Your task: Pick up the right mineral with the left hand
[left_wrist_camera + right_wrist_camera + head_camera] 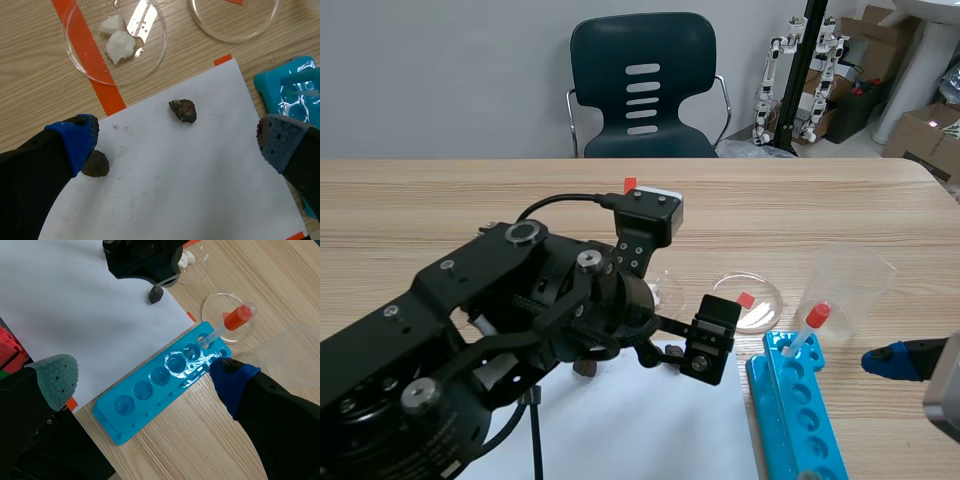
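Observation:
Two dark brown minerals lie on a white paper sheet [210,190]. The right mineral [183,110] sits ahead of my left gripper [175,145], roughly midway between its spread fingers and touching neither. The left mineral [96,164] rests right beside the blue-padded finger [75,140]. My left gripper is open and holds nothing. In the right wrist view the right mineral [156,294] shows just below the left gripper [140,257]. My right gripper [145,382] hangs open beside the blue tube rack [165,385], off to the right.
A petri dish [85,55] with white chunks lies beyond the paper, with a second dish [200,20] to its right. The blue rack [795,410] holds a red-bulbed pipette [810,325]. A clear plastic cup [850,285] stands behind the rack. A chair stands across the table.

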Motion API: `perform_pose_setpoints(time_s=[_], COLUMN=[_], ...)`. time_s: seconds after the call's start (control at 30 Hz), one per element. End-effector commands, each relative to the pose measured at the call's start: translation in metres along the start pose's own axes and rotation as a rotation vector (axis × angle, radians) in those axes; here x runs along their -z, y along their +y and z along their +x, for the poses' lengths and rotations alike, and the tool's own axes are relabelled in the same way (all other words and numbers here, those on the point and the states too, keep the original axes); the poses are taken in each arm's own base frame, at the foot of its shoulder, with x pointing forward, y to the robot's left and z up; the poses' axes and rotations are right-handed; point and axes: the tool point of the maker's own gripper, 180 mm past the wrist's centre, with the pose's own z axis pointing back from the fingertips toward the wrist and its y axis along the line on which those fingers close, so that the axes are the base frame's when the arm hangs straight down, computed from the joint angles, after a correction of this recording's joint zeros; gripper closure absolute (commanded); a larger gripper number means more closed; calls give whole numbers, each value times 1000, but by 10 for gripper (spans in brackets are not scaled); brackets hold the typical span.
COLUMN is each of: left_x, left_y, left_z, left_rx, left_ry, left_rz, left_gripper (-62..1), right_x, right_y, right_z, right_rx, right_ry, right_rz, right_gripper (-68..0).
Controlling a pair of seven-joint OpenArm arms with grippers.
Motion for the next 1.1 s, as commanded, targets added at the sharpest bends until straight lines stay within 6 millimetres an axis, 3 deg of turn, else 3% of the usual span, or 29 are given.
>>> perform_pose_setpoints(time_s=[0.0,0.63,1.07], left_x=[2,28,48], left_y=[-1,-25,-25], left_z=[4,6,4], left_rx=[-7,-5,4], left_ry=[6,96,163], left_rz=[3,-4,25], left_gripper=[-623,-623,-623], right_x=[0,0,0], right_y=[-4,-4,-4], right_z=[9,9,9], right_rx=[-17,-17,-17], right_ry=[-26,-26,-26], right_rz=[-3,-3,-3], right_gripper=[-547,-547,-547])
